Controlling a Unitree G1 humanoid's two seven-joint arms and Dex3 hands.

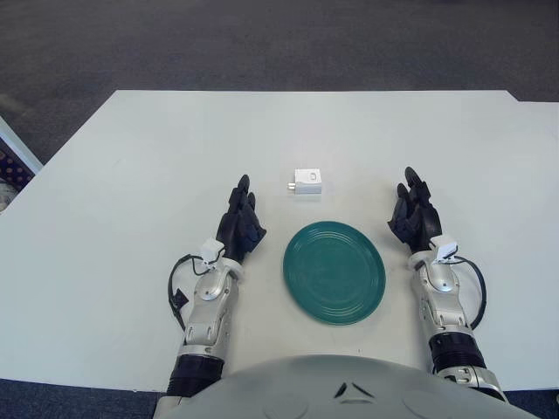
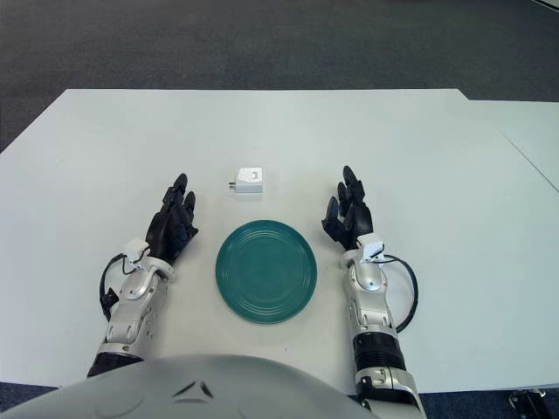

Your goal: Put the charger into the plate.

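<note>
A small white charger (image 1: 307,182) lies on the white table, just beyond the far rim of a round teal plate (image 1: 334,272). The plate holds nothing. My left hand (image 1: 240,220) shows to the left of the plate, fingers stretched out and holding nothing. My right hand (image 1: 413,213) shows to the right of the plate, fingers also stretched out and holding nothing. The charger lies between the two hands and a little farther away than both. In the right eye view the charger (image 2: 250,181) and plate (image 2: 265,271) show the same layout.
The white table (image 1: 175,157) spreads wide around the plate, with dark carpet (image 1: 262,44) beyond its far edge. A second white surface (image 2: 533,131) adjoins at the far right. A patterned object (image 1: 10,170) shows at the left edge.
</note>
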